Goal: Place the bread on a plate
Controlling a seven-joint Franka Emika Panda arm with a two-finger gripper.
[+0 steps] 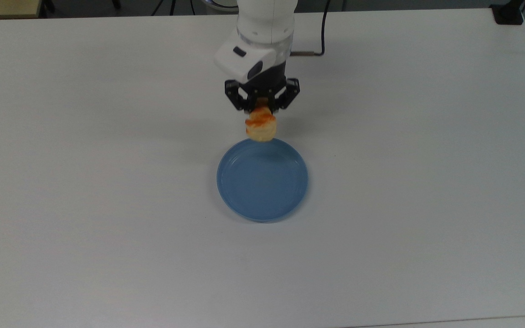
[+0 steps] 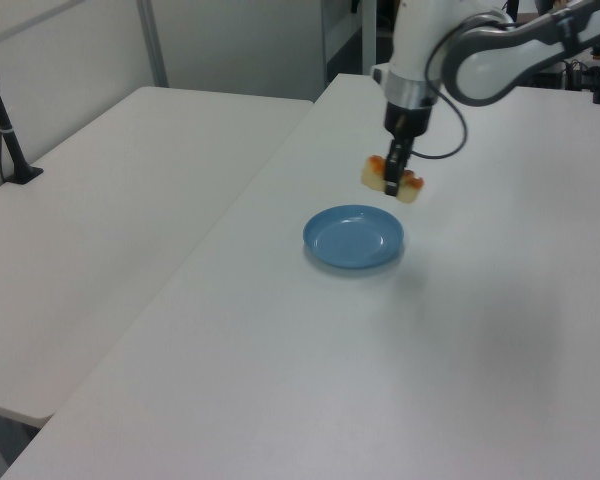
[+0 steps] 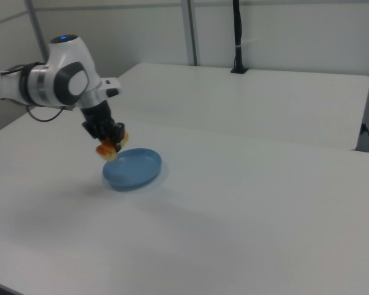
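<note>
Jaws clamp one bread (image 1: pixel 260 128) above one plate (image 1: pixel 262 180) rim.

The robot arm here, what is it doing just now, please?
The gripper is shut on the bread and holds it in the air, clear of the white table. In the top view the bread hangs at the upper edge of the blue plate, which has nothing on it. The bread is not yet set down.
</note>
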